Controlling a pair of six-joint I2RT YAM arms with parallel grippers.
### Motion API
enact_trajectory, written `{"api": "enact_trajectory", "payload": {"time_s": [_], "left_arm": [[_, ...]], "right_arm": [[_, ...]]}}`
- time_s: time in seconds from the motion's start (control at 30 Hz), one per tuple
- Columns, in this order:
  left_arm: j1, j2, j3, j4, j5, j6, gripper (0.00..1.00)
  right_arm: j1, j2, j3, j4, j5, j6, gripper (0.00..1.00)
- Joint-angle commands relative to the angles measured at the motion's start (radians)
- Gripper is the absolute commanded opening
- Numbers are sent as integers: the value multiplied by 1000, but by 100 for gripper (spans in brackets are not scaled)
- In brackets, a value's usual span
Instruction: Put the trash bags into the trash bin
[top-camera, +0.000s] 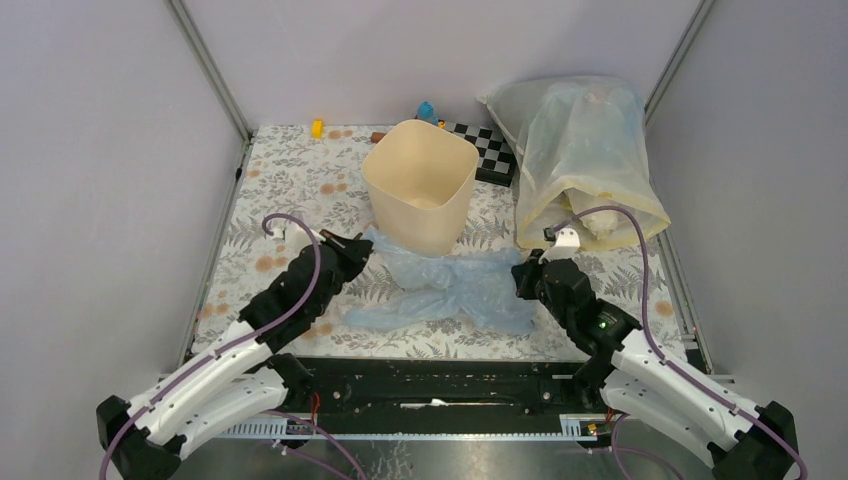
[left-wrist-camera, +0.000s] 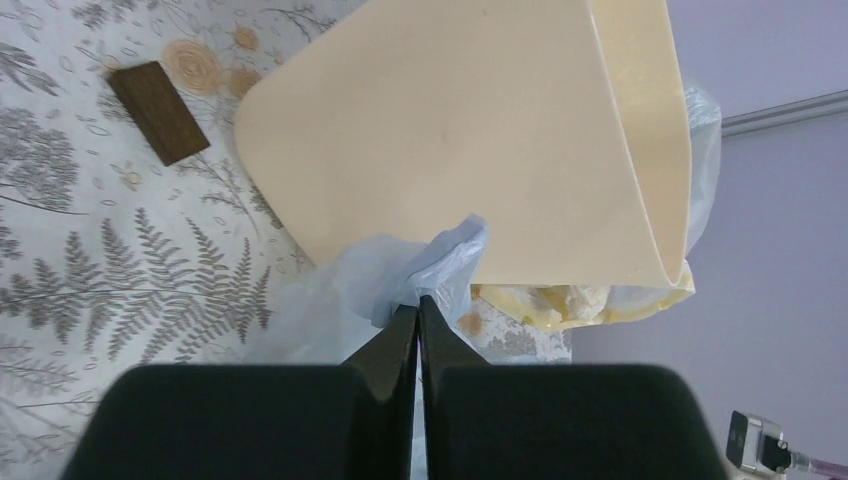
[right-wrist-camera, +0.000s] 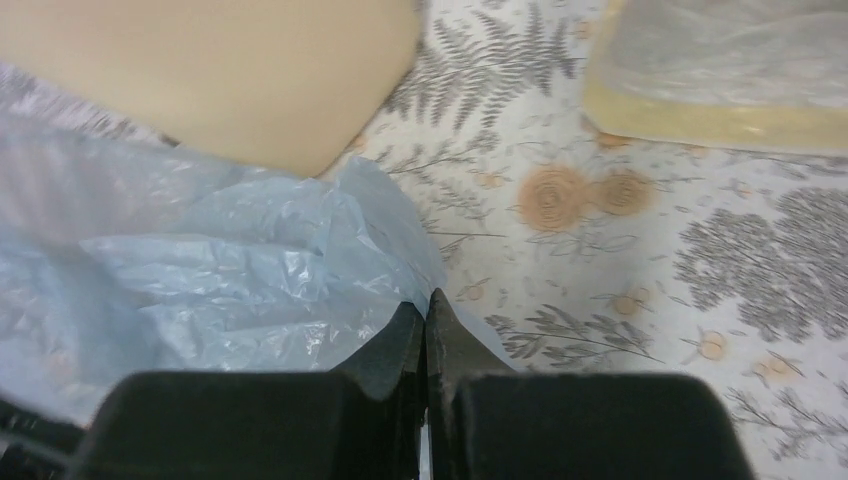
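Now, trash bag (top-camera: 445, 290) beside trash bin (top-camera: 420, 185), left gripper (top-camera: 364, 246), right gripper (top-camera: 520, 273) (2 closed) pinching its ends.

We note soft, even light, weak shadows, no glare. Right wrist view: trash bin (right-wrist-camera: 200, 70) out of focus; overhead view sharp.
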Motion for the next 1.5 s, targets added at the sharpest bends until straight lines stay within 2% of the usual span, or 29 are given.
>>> {"api": "enact_trajectory", "payload": {"time_s": [0.0,0.1,0.4,0.63,0.73,0.77,0.87,0.93,0.97,1.13,1.33,1.47], "left_arm": [[31,-60,25,-92,13,84,0],[52,-86,30,-125,4,104,0],[92,-124,74,-174,-9,176,0],[142,-105,120,-228,-17,218,0],[145,-77,122,-175,115,289,0],[145,-57,119,-146,198,328,3],[144,29,111,-92,430,334,36],[136,94,94,-37,550,322,43],[126,121,87,-17,567,316,47],[-1,236,115,6,439,282,68],[-142,232,49,42,215,-5,69],[-171,181,-18,18,77,-199,81]], "right_arm": [[6,-3,13,-104,261,112,0],[4,13,21,-146,343,155,0],[-8,75,52,-237,439,221,0],[-35,106,86,-272,403,210,0],[-36,109,110,-268,329,182,0],[-35,107,115,-259,295,170,0],[-35,102,124,-229,225,145,0],[-36,103,130,-215,179,135,0],[-36,102,130,-205,159,128,0],[-36,114,118,-164,103,99,0],[-36,112,103,-141,93,102,0],[-36,102,99,-133,83,102,0]]}}
